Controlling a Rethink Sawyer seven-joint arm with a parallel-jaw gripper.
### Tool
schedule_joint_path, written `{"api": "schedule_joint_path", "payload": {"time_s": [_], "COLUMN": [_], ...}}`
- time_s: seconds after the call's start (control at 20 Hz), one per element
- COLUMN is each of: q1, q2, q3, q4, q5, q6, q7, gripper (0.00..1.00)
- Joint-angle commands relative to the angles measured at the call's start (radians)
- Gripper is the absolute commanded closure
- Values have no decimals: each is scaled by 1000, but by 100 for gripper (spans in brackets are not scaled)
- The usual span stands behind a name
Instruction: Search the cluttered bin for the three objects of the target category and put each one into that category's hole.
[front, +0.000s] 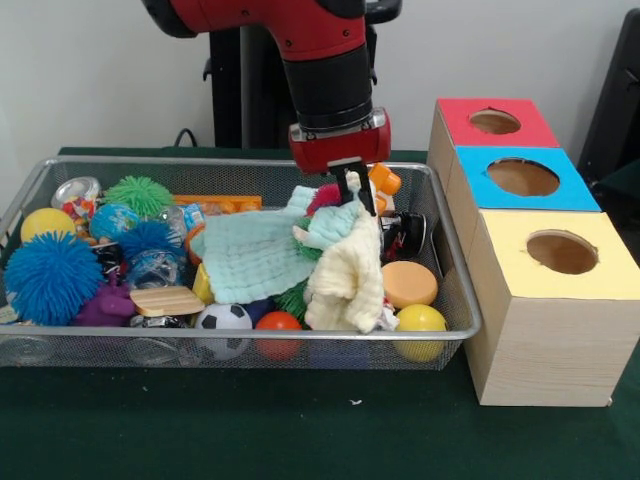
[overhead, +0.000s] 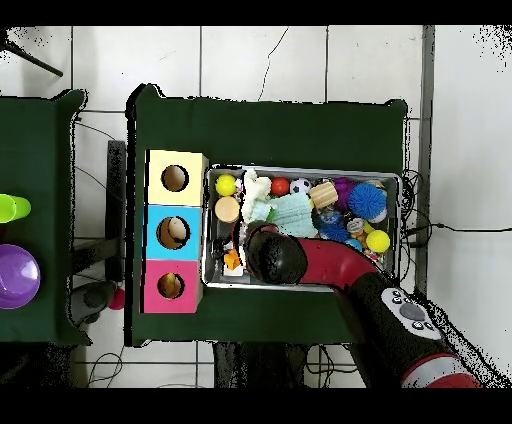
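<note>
With the red and black arm reaching down into the wire mesh bin (front: 455, 300), the gripper (front: 355, 195) sits above the pile right of centre; its dark fingers are pinched on the top edge of a pale yellow cloth (front: 345, 275). That cloth hangs from the grip and drapes down to the bin's front rim. Just beside it, to the left in the front view, lies a mint green waffle cloth (front: 255, 255), spread flat over other toys, and a third pale green fabric piece (front: 325, 230) is bunched against the gripper.

Around the cloths: a flat orange disc (front: 410, 283) and a yellow ball (front: 421, 320) at the right front corner, a small soccer ball (front: 222, 318) and a red ball (front: 278, 322) along the front, a blue spiky ball (front: 50, 278) and a green spiky ball (front: 140, 195) at the left end.

Beside the bin stands a row of three wooden boxes, tops red (front: 497, 122), blue (front: 523, 178) and yellow (front: 560, 252), each with a round hole. Overhead view: the arm covers the gripper; the same boxes (overhead: 174, 231) touch the bin's end.
</note>
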Motion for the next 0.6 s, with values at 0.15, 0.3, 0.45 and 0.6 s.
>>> {"api": "schedule_joint_path", "payload": {"time_s": [0.15, 0.3, 0.45, 0.6], "q1": [42, 61, 79, 104], "q2": [-50, -65, -70, -84], "q3": [-22, -24, -30, -41], "q4": [75, 82, 82, 84], "q5": [115, 140, 167, 192], "q6": [-19, -17, -15, -13], "q7": [265, 268, 266, 271], "gripper": [100, 100, 100, 100]}}
